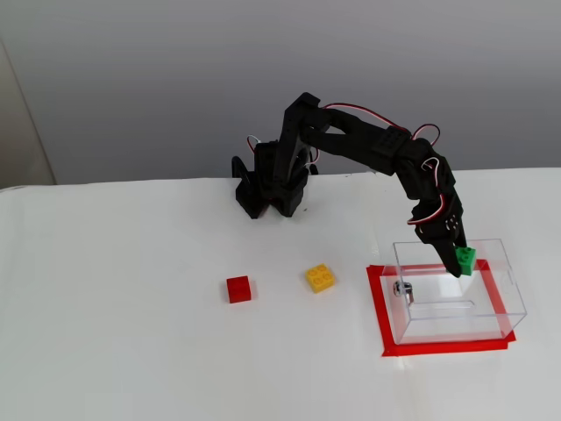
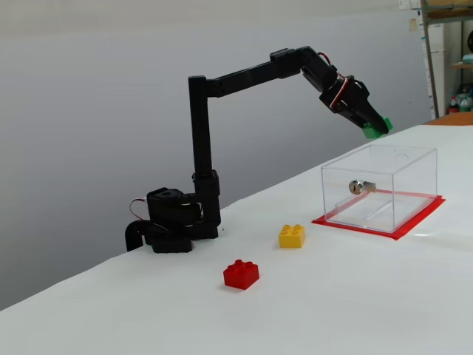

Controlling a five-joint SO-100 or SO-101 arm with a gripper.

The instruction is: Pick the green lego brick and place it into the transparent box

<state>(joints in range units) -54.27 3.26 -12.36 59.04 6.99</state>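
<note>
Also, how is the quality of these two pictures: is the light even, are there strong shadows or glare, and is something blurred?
In a fixed view the light is soft and even; the transparent box shows faint reflections, and the green lego brick in the gripper looks sharp. In a fixed view from the side, the red brick casts only a weak shadow, and the shelf at the right edge is out of focus.

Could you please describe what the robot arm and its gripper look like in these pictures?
The arm is matte black throughout, built of blocky, angular plastic segments on a chunky black base. Thin red, white and black cables loop out at the joints, most visibly near the wrist and at the base. The gripper is also black, with two narrow tapered fingers. No markings or labels are legible in either fixed view.
</note>
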